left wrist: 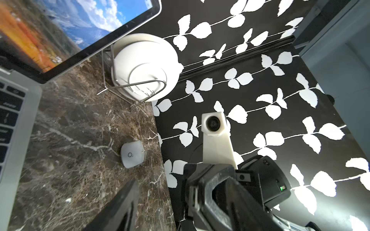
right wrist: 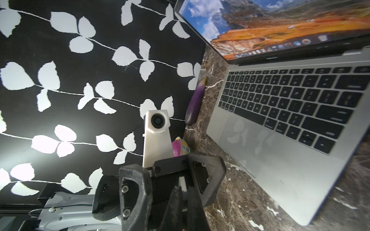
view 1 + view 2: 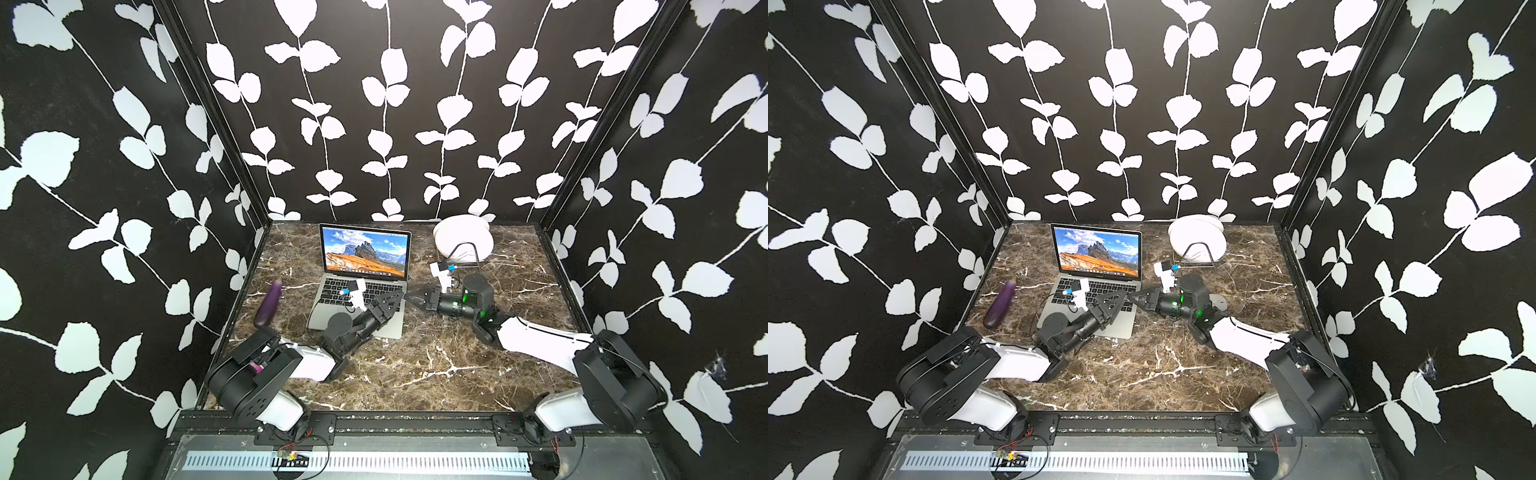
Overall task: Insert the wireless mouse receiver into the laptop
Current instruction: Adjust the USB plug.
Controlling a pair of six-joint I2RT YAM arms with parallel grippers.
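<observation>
The open silver laptop [image 3: 361,286] [image 3: 1092,286] sits on the marble table, its screen lit with orange mountains. My left gripper [image 3: 394,297] [image 1: 176,200] hangs open over the laptop's right edge. Its fingers [image 2: 132,180] stand wide on either side of the right gripper's tips. My right gripper [image 3: 412,298] [image 2: 181,190] points left, tip to tip with the left one. It is shut on the small receiver [image 2: 182,183], whose metal plug [image 1: 194,198] sticks out of the tips. The white wireless mouse [image 1: 132,154] lies on the table to the laptop's right.
A purple eggplant [image 3: 270,303] lies left of the laptop. White plates stand in a wire rack [image 3: 463,241] at the back right. A pink bowl [image 2: 179,148] shows behind the left arm. Leaf-patterned walls close three sides.
</observation>
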